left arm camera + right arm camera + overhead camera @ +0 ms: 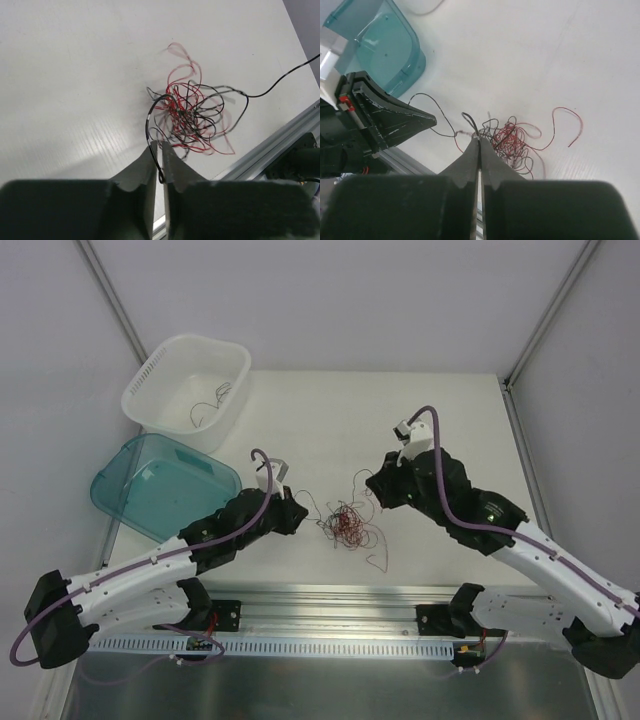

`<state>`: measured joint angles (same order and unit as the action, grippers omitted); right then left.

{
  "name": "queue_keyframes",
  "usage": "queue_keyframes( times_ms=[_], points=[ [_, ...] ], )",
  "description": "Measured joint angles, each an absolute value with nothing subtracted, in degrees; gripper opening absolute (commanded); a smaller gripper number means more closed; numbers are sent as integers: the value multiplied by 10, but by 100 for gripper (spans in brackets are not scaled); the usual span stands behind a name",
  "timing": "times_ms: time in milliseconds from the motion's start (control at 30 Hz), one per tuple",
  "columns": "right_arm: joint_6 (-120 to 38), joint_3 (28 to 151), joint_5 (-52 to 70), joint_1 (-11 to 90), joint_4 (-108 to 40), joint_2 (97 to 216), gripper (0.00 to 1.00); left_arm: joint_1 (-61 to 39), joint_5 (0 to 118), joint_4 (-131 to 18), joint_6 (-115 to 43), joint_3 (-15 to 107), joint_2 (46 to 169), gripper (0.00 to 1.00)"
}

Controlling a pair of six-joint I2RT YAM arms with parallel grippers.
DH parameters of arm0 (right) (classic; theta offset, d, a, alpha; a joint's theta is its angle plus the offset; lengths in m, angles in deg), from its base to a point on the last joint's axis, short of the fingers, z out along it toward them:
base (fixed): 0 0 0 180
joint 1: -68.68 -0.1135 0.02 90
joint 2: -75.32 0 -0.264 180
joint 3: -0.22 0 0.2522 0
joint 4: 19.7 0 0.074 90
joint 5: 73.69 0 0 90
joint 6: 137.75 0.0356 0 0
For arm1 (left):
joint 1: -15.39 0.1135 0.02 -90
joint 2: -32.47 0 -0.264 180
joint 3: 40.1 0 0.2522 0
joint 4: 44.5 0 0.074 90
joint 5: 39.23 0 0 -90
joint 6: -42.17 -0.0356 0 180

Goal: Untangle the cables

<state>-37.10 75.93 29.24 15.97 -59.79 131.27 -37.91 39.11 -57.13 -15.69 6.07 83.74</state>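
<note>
The cables (346, 525) lie as a small knotted ball of red and black wires on the white table between the two arms. My left gripper (303, 512) is just left of the ball and is shut on a black wire (150, 117) that loops out of the tangle (195, 117). My right gripper (373, 485) is at the ball's upper right and is shut on another black wire (472, 122) at the edge of the tangle (512, 142). A loose red strand (567, 120) curls away to the right.
A white basket (165, 365) with a few thin wires inside stands at the back left. A teal plastic container (160, 485) sits beside the left arm. A metal rail (330, 595) runs along the table's near edge.
</note>
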Motion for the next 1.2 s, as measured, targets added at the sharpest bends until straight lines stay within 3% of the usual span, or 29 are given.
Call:
queue_keyframes(
  times_ms=[433,733,1200],
  points=[
    [-468,932,377,164,-676,1257,1,-377,367,-569,-139,43,981,0],
    [-545,1033,434,168,-679,1201,1,-324,372,-591,-83,57,1058,0],
    [-637,1046,594,168,-666,1176,0,-235,381,-628,-62,67,1063,0]
  ],
)
